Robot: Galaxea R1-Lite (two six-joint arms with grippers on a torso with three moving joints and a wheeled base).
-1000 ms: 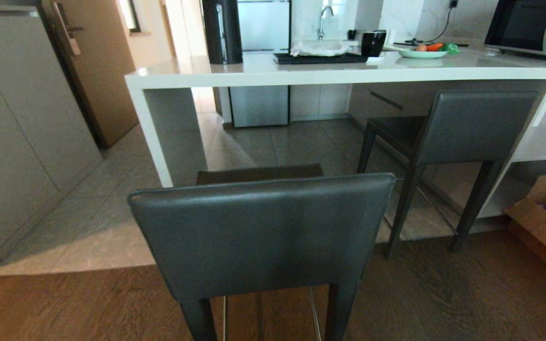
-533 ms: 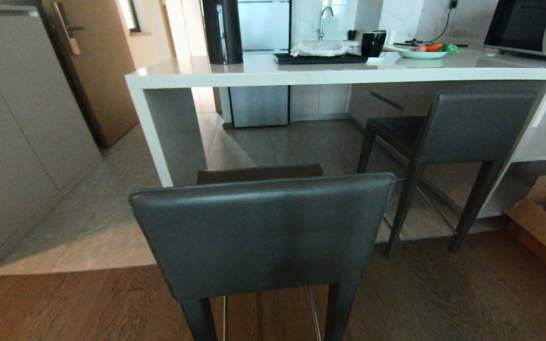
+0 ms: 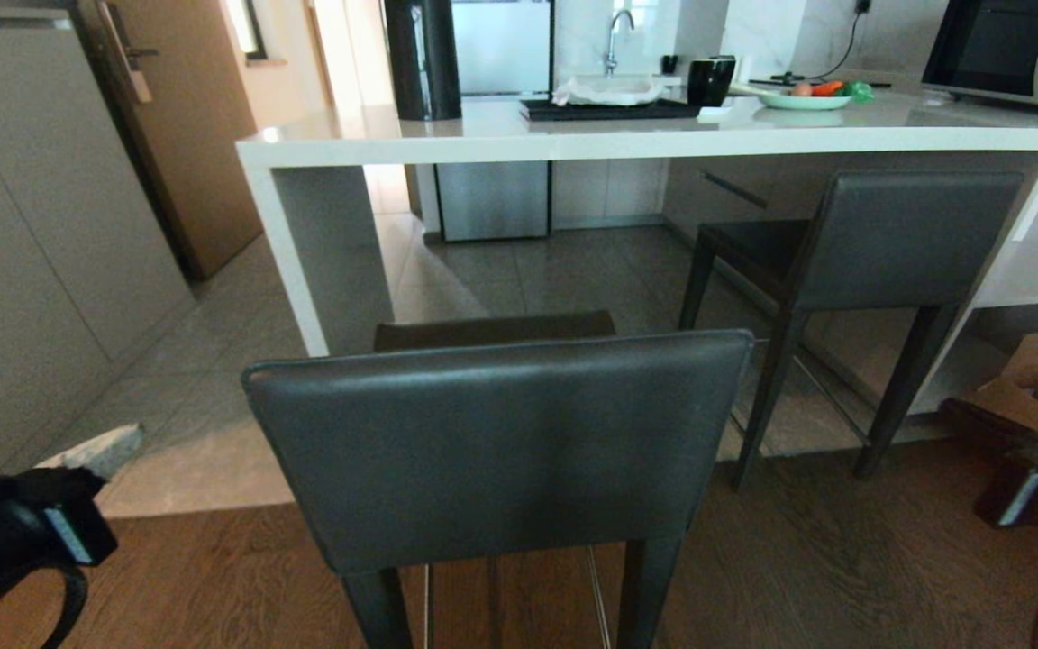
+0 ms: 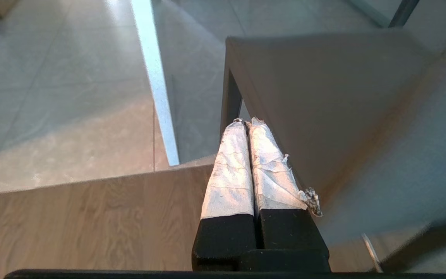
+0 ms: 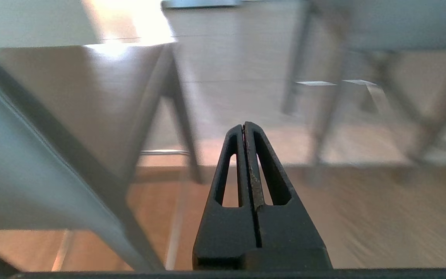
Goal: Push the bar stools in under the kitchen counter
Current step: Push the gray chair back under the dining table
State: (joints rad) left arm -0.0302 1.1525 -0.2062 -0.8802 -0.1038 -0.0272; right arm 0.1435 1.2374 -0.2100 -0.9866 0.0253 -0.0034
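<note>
Flanking the near bar stool [image 3: 496, 442], left pincer [image 4: 246, 123] and right pincer [image 5: 244, 124] hang clenched, empty.

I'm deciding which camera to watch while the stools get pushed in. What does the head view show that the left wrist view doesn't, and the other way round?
Only the head view: the kitchen counter's top, the far bar stool partly under it, and the right gripper low on the right.

Only the left wrist view: the left gripper seen close, its taped fingers pressed shut.

Both: the near bar stool, standing out from the counter, untouched, and the left gripper.
</note>
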